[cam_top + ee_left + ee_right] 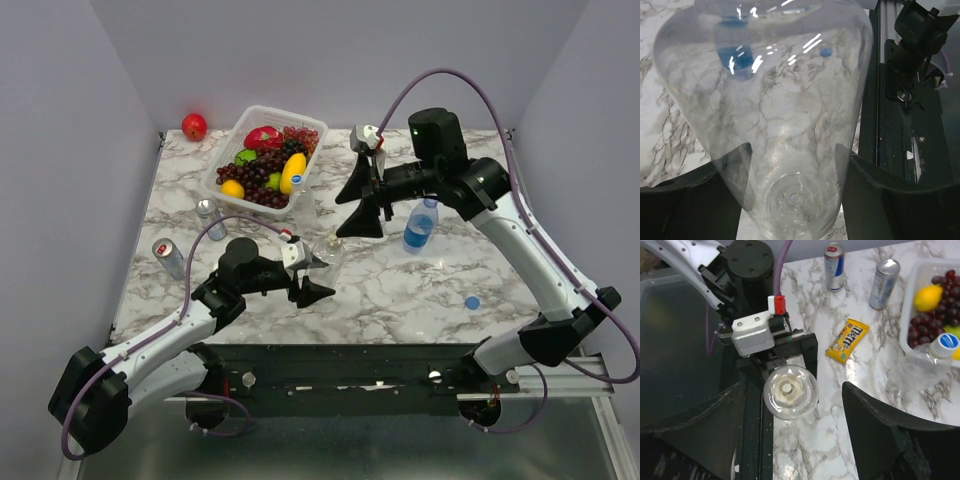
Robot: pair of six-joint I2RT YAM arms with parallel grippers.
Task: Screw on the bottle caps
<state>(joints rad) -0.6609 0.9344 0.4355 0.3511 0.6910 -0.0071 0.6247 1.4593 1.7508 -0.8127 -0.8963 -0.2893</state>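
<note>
My left gripper [318, 272] is shut on a colourless bottle [329, 250] and holds it at mid-table. In the left wrist view the bottle [775, 110] fills the frame between both fingers [865, 195]. In the right wrist view I see this bottle [802, 402] end-on, with a pale whitish cap [786, 387] on its neck. My right gripper [345, 215] is open just behind and above it, jaws wide [795, 435]. A blue-tinted bottle [420, 226] stands to the right. A plain blue cap [472, 301] lies at the front right. A second colourless bottle [300, 200] wears a blue-and-white cap [945, 342].
A white basket [222, 165] of fruit stands at the back left, with a red apple [194, 126] to the left of it. Two slim silver cans [210, 218] [170, 258] are on the left. A yellow sweet packet [847, 340] lies near them.
</note>
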